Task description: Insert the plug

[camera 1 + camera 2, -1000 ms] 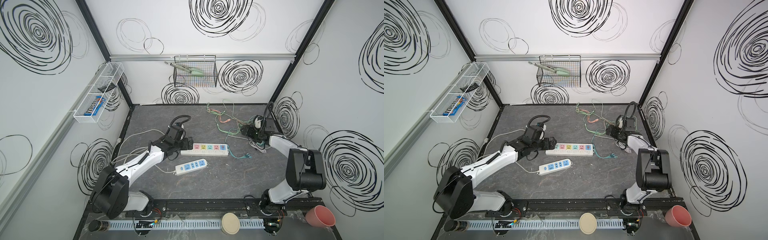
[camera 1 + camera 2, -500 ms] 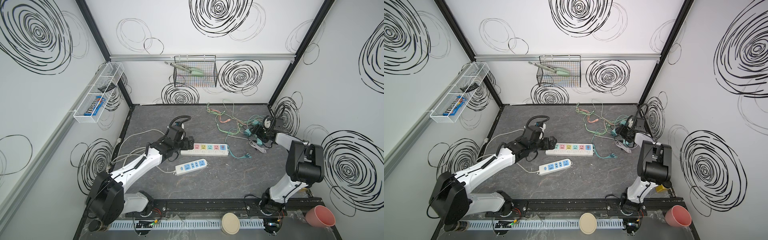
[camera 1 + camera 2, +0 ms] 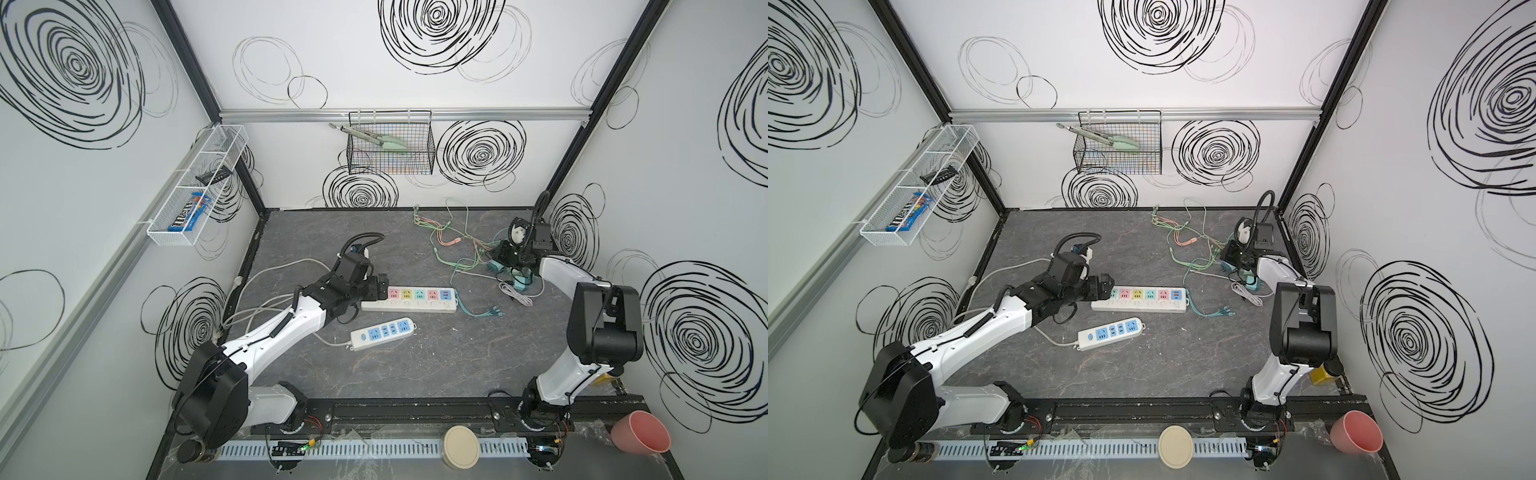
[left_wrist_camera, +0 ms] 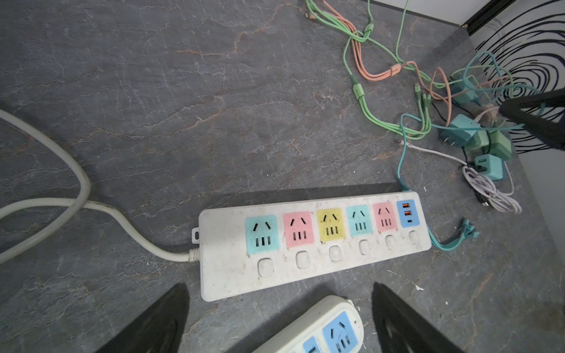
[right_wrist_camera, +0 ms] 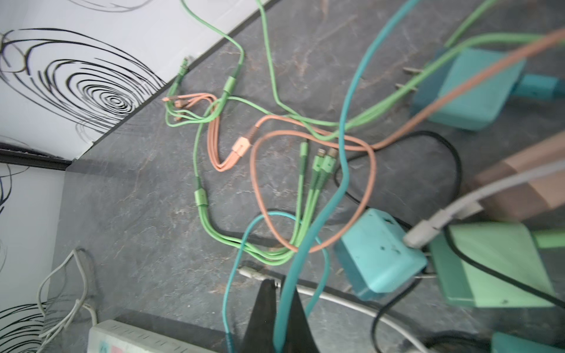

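A white power strip with coloured sockets lies mid-table, seen close in the left wrist view. My left gripper hovers open over its cord end, its fingers wide apart and holding nothing. At the back right lies a tangle of cables and several teal and green plugs. My right gripper is shut on a teal cable there, beside a teal plug. Both top views show that gripper low over the pile. I cannot tell which plug the cable joins.
A smaller white strip with blue sockets lies in front of the big one. Thick white cords loop at the left. A wire basket hangs on the back wall and a shelf on the left wall. A pink cup sits front right.
My right gripper has gone from open to shut, now pinching the teal cable, and its arm has shifted over the cable pile. The left arm has barely moved.
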